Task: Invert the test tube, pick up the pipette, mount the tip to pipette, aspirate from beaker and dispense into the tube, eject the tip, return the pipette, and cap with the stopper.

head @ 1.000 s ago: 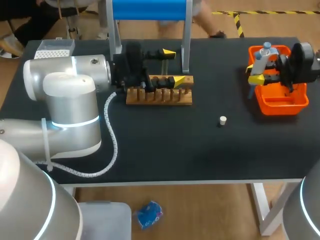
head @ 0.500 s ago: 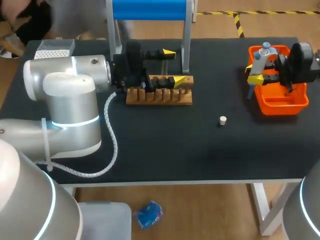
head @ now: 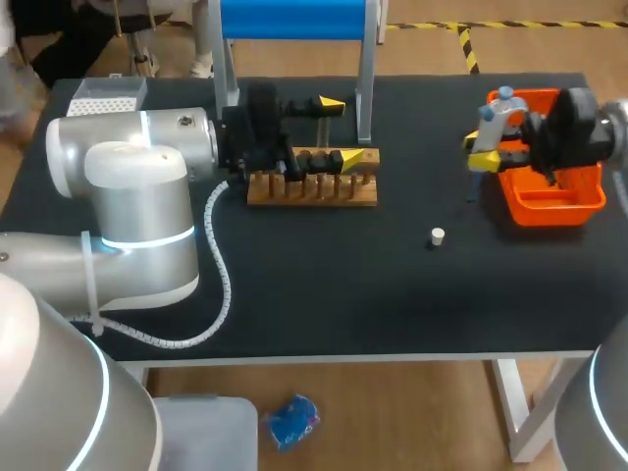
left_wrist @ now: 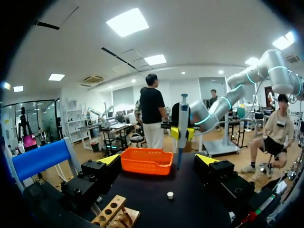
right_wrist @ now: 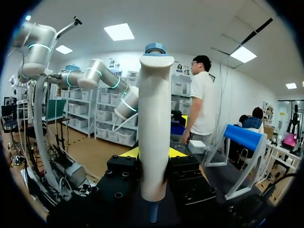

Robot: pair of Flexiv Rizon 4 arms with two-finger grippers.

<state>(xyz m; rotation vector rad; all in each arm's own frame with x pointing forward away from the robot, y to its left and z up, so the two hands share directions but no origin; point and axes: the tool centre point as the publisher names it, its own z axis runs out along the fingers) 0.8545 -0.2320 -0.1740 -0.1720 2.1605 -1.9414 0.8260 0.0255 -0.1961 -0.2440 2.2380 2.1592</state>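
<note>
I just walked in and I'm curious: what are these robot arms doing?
The right arm has its jaws shut on the pipette, holding it upright at the edge of the orange bin. The left arm is at the wooden rack, jaws open. A small white stopper lies on the table between them.

head view: fixed above and behind the robot, facing down on the whole table (head: 392, 294). left wrist view: low over the table, facing across it toward the tray (left_wrist: 146, 161); it shares the rack (left_wrist: 114, 214), stopper (left_wrist: 170, 194), tray and pipette (left_wrist: 183, 121) with the head view. right wrist view: very near the pipette, which all three views share.
</note>
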